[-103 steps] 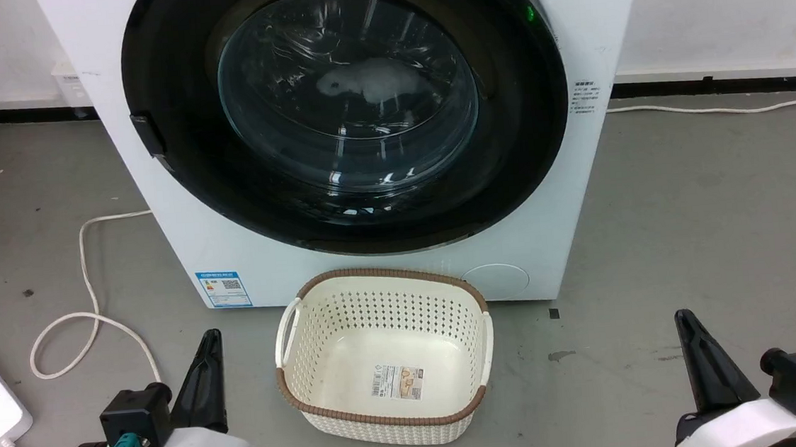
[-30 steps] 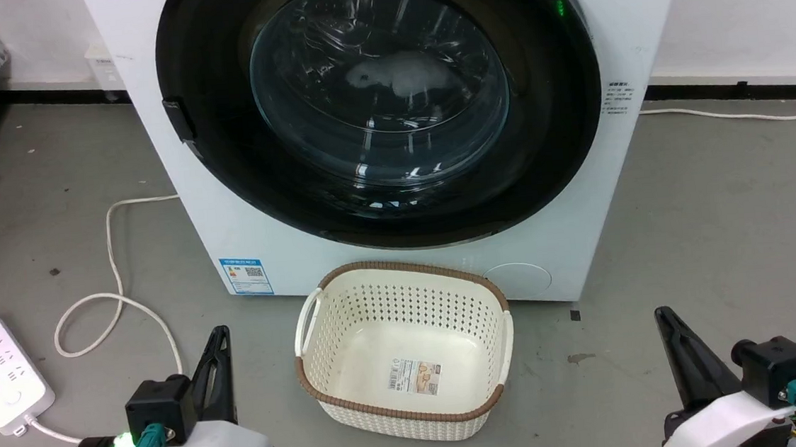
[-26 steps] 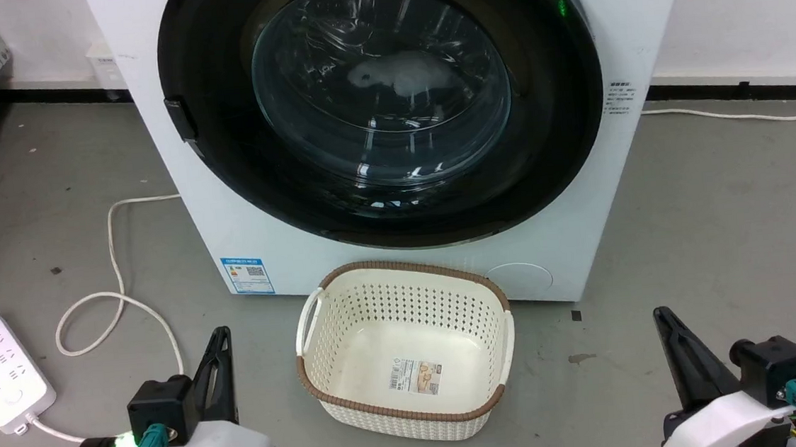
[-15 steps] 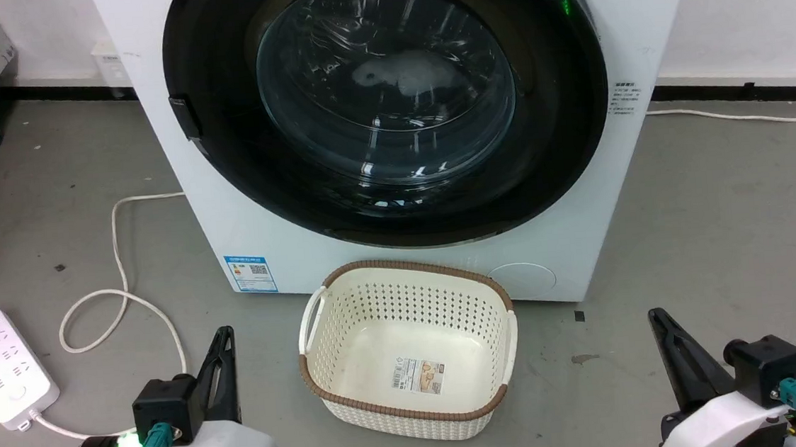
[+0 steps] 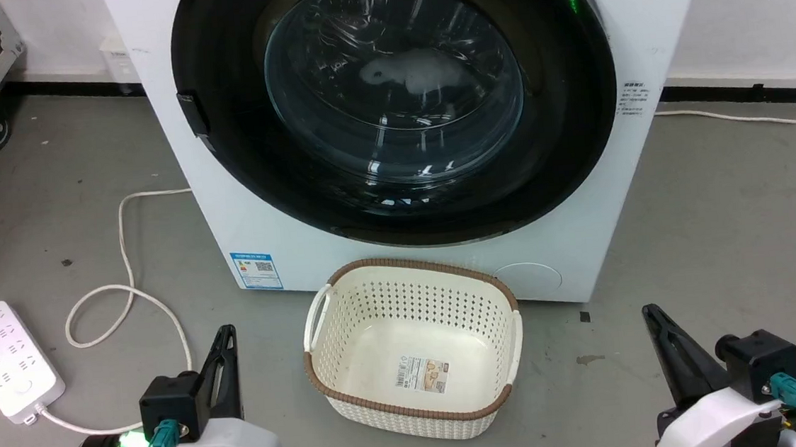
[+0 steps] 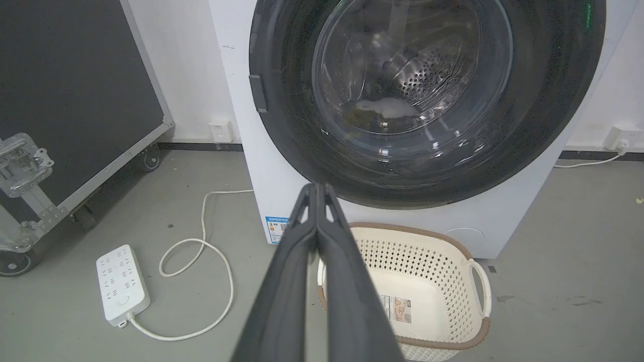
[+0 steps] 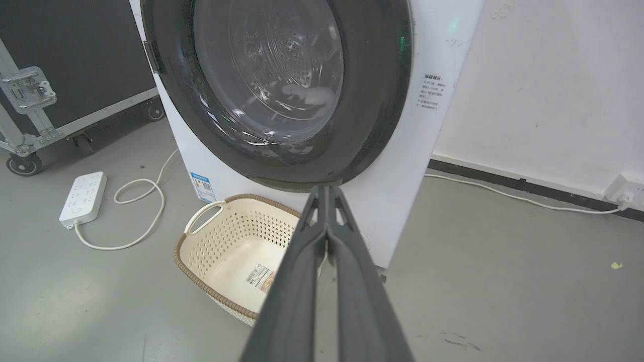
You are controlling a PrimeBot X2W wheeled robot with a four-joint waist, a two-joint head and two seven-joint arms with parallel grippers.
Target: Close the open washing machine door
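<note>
The white washing machine [image 5: 241,221] stands ahead of me on the grey floor. Its round black washing machine door [image 5: 395,103] lies flat against the front, and a pale cloth shows through the glass bowl. The door's latch tab [image 5: 192,114] sits at the left rim. My left gripper [image 5: 225,334] is shut and empty, low at the lower left, well short of the machine. My right gripper [image 5: 650,311] is shut and empty at the lower right. The left wrist view has the shut fingers [image 6: 317,187] pointing at the door's [image 6: 287,125] lower edge. In the right wrist view my right gripper [image 7: 327,188] does likewise below the door [image 7: 372,100].
A cream perforated basket [image 5: 413,412] stands empty on the floor right in front of the machine, between my arms. A white power strip [image 5: 7,361] and its looped cable [image 5: 126,287] lie at the left. A black wheeled case [image 6: 65,100] stands further left.
The head camera has moved, so machine and basket sit a little further right in the picture. Both grippers stay shut and low. The door has not moved.
</note>
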